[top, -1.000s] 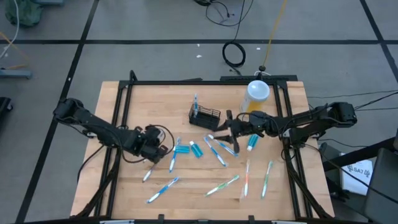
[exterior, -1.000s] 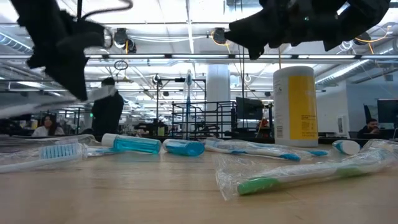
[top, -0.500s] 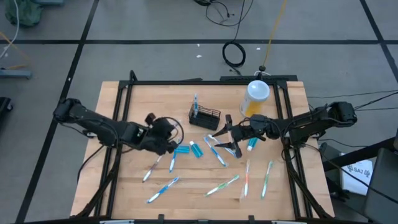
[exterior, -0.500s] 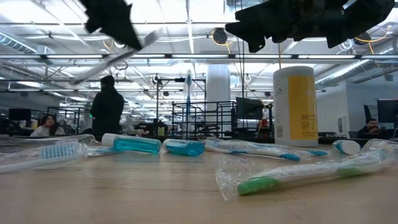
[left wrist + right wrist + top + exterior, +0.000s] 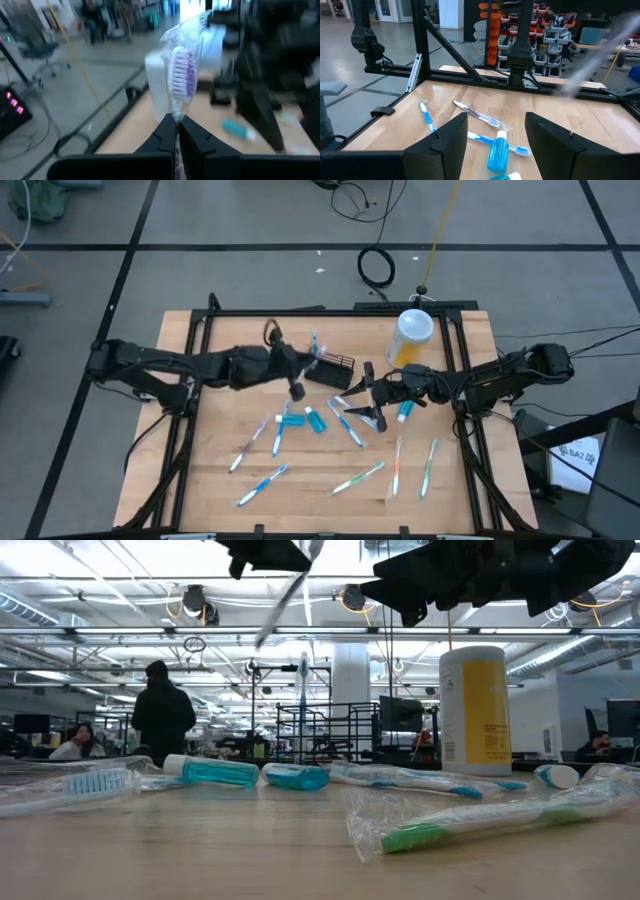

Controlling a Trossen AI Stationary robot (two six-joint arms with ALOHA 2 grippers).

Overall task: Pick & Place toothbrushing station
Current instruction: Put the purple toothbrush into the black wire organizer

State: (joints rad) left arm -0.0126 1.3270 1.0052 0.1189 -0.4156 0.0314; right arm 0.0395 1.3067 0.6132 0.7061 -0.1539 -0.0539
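A light wooden worktop (image 5: 220,480) is seen from above, framed by black rails. A black wire caddy (image 5: 331,367) stands near its far middle, with a yellow bottle (image 5: 412,335) to its right. Wrapped toothbrushes (image 5: 361,477) and small blue bottles are scattered flat across the middle and near half of the wood.

Both arms are dark, jointed links with black cabling looped alongside; each gripper, left (image 5: 172,137) and right (image 5: 492,137), has two matte black, flat fingers.
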